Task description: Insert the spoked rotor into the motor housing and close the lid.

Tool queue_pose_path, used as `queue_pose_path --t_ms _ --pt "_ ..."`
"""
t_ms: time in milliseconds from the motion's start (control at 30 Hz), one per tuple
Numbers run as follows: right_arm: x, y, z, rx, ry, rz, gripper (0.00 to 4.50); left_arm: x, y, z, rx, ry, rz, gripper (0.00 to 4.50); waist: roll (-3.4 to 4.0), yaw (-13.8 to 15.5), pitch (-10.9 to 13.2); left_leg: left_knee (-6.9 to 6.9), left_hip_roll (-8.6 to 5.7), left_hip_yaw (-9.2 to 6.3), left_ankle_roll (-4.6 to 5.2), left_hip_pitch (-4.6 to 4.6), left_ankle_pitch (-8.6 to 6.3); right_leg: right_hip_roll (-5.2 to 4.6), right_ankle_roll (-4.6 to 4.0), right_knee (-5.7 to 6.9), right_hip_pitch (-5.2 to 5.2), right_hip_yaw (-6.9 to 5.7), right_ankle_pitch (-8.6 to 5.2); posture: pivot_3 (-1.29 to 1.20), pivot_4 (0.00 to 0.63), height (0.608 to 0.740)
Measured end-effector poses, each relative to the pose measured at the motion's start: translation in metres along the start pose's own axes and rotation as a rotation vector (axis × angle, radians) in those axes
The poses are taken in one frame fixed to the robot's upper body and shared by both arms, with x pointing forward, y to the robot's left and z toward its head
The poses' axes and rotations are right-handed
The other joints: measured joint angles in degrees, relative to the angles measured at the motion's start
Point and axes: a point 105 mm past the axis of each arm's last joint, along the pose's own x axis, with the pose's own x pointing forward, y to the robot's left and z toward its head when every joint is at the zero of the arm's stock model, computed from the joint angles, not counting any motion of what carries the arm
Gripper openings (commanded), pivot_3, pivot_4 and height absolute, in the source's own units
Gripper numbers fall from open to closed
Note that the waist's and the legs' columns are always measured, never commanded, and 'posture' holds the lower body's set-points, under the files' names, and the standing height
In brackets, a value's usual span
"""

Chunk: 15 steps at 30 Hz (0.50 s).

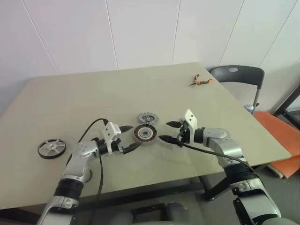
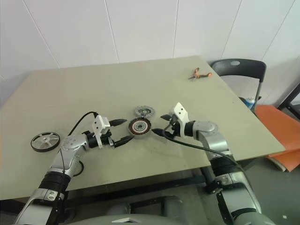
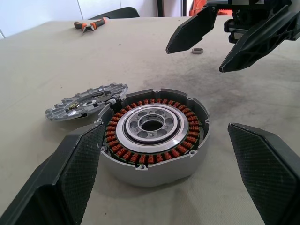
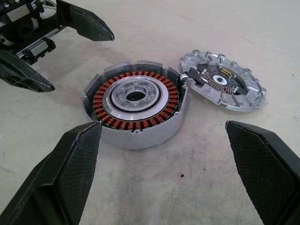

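From the head, the motor housing [image 1: 145, 133] sits mid-table between the released left gripper [image 1: 129, 137] and right gripper [image 1: 169, 131]; the spoked rotor [image 1: 51, 148] lies far left. Left wrist: copper windings ring a silver metal hub. Right wrist: the lid [image 4: 221, 86] touches the housing's rim.

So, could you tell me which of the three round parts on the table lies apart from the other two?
The spoked rotor, black-rimmed with pale spokes, lies alone near the table's left edge. The motor housing and the lid sit side by side between the grippers.
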Motion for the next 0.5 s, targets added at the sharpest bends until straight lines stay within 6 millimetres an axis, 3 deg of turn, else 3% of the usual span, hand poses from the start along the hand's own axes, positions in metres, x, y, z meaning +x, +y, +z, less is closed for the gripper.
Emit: queue_pose_path --t_ms 500 --pt "-0.0049 0.0018 -0.0010 -0.006 0.017 0.012 4.41 0.0088 -0.0084 0.0014 -0.006 -0.016 -0.032 4.50 0.00 0.05 0.00 0.00 -0.01 0.00 0.00 0.00 0.00 0.00 0.00 0.00 0.00 0.00 0.00 0.00 0.000 0.740"
